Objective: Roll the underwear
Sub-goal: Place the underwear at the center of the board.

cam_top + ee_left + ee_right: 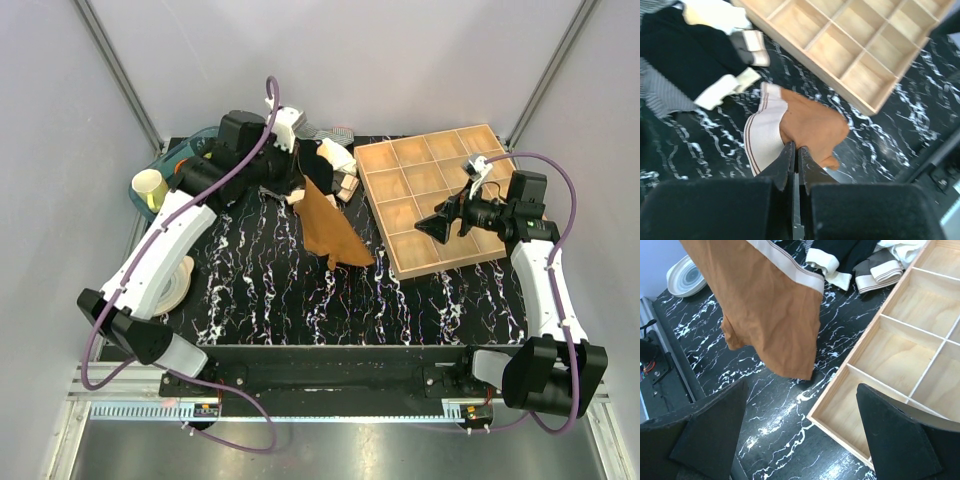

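The rust-brown underwear (328,225) with its pale beige waistband hangs from my left gripper (296,192), lifted above the black marbled table. In the left wrist view my left gripper (796,146) is shut on the underwear (815,125) at the waistband (765,130). My right gripper (430,224) is open and empty, held over the near left corner of the wooden tray (440,195). In the right wrist view the underwear (770,305) hangs ahead of my open right gripper (800,425).
A pile of black, striped and white garments (325,155) lies at the back centre. A teal bin (185,155) with a yellow cup (150,188) stands at back left. A white plate (175,285) lies at the left. The tray's compartments (900,355) are bare wood.
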Controlling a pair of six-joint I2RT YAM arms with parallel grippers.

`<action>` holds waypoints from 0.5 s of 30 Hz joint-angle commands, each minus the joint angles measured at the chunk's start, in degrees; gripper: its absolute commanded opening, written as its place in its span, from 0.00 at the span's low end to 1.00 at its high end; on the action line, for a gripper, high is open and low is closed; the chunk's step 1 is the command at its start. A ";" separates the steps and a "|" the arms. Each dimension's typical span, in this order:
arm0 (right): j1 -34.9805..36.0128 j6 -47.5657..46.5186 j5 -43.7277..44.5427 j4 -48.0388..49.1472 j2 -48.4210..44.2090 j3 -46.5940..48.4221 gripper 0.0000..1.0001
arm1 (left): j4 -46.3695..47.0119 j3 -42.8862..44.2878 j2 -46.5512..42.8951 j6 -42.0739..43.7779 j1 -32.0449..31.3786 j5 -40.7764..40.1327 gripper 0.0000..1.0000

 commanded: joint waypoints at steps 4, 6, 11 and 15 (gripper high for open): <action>3.47 -5.48 -4.57 -3.10 -1.38 -0.34 1.00 | 4.60 -5.22 -8.09 -6.38 -1.62 7.38 0.00; 4.18 -6.10 -4.13 -3.01 -1.47 -0.78 1.00 | 4.51 -10.57 -12.29 -6.56 -1.71 4.66 0.00; 5.58 -6.63 -2.99 -3.10 -0.77 -0.86 1.00 | -1.98 -19.46 -23.29 -7.25 -1.62 -3.34 0.00; 6.73 -6.81 -2.55 -3.10 -0.33 -0.86 1.00 | -7.52 -20.61 -30.77 -9.01 -1.62 -11.00 0.00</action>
